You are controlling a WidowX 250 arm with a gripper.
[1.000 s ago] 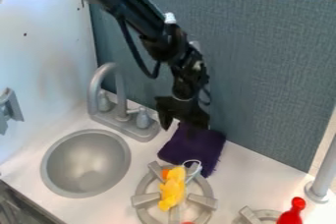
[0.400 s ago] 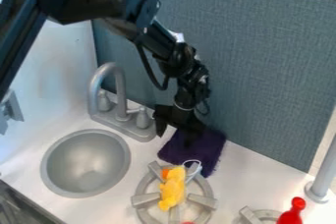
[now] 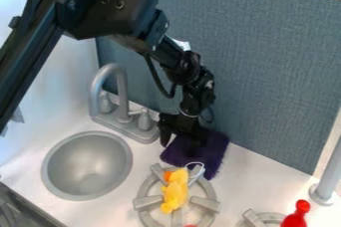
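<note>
Lowered over the purple cloth (image 3: 208, 158), mid-frame
My gripper (image 3: 179, 143) has come down, bringing the cloth within reach; it looks released, though dark on dark

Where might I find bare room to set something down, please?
Bare patches: between the purple cloth and the grey post, and in front, between the sink and the burner under the yellow toy. Crowded: around the gripper, cloth and faucet.

Behind the black two-finger gripper (image 3: 181, 142), a tall blue-grey fabric partition (image 3: 266, 71) blocks passage. Left in view, a curved grey faucet (image 3: 122, 91) obstructs. Cameraward, passage lies between the round grey sink (image 3: 86, 164) and grey ringed burner (image 3: 208, 203).
</note>
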